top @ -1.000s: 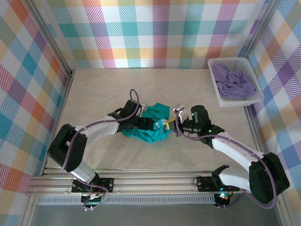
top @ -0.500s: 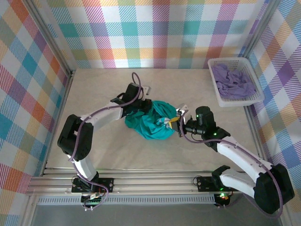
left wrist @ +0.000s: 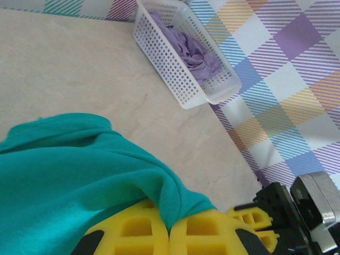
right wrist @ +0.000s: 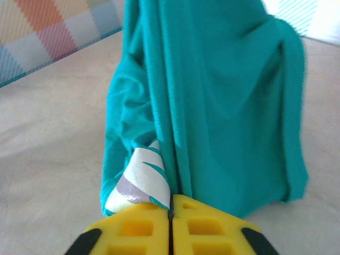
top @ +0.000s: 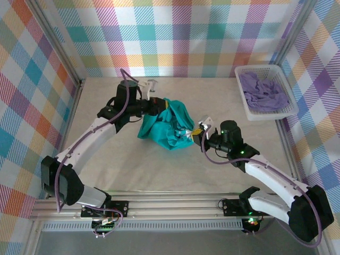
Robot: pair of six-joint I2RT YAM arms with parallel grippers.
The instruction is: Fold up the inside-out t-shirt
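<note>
The teal-green t-shirt (top: 169,125) hangs bunched between both grippers above the table middle. My left gripper (top: 158,103) is shut on its upper left edge; in the left wrist view the yellow pads (left wrist: 133,234) pinch a fold of the t-shirt (left wrist: 79,170). My right gripper (top: 197,131) is shut on the shirt's right end. In the right wrist view the t-shirt (right wrist: 223,95) drapes upward from the closed pads (right wrist: 133,228), with a patch of pale print (right wrist: 142,178) showing beside the pinch.
A white basket (top: 245,101) holding the lavender-purple garment (top: 263,91) sits at the back right corner; the basket (left wrist: 175,74) shows in the left wrist view too. Plaid walls enclose the table (top: 106,164) on three sides.
The left arm has swung back and up toward the far wall, lifting the shirt's edge with it. The shirt has stretched and risen between the grippers. The right gripper held almost still.
</note>
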